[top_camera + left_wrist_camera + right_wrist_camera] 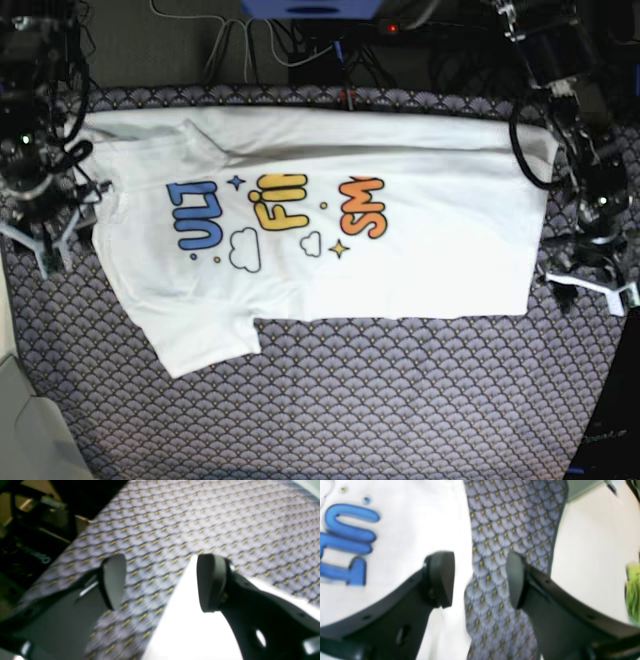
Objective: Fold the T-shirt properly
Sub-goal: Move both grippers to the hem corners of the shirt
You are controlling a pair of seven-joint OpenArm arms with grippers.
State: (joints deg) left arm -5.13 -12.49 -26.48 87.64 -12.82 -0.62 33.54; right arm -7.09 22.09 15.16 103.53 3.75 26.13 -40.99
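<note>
White cotton T-shirt [400, 250] spread print-up across purple scallop-patterned cloth [350, 400], lying sideways: collar end toward the base view's left, hem toward its right. Far long edge apparently already turned in, since the lettering stops short along a straight crease; one sleeve [205, 340] jutting out on the near side, not yet tucked. Left gripper [161, 582] poised just off the hem end, jaws spread wide and holding nothing, one black pad [212, 580] over a white corner of fabric and the other over bare patterned cloth. Probably placed so to straddle that corner for a pinch. Right gripper [480, 578] at the collar end, likewise spread apart and empty, one finger [442, 577] above white fabric near the blue "UL" print [345, 542], the other above the cloth. Straddling the shirt's edge as well, by the look of it. Both arms at opposite ends, likely readying matched grasps so the garment can be lifted and folded evenly without skewing.
</note>
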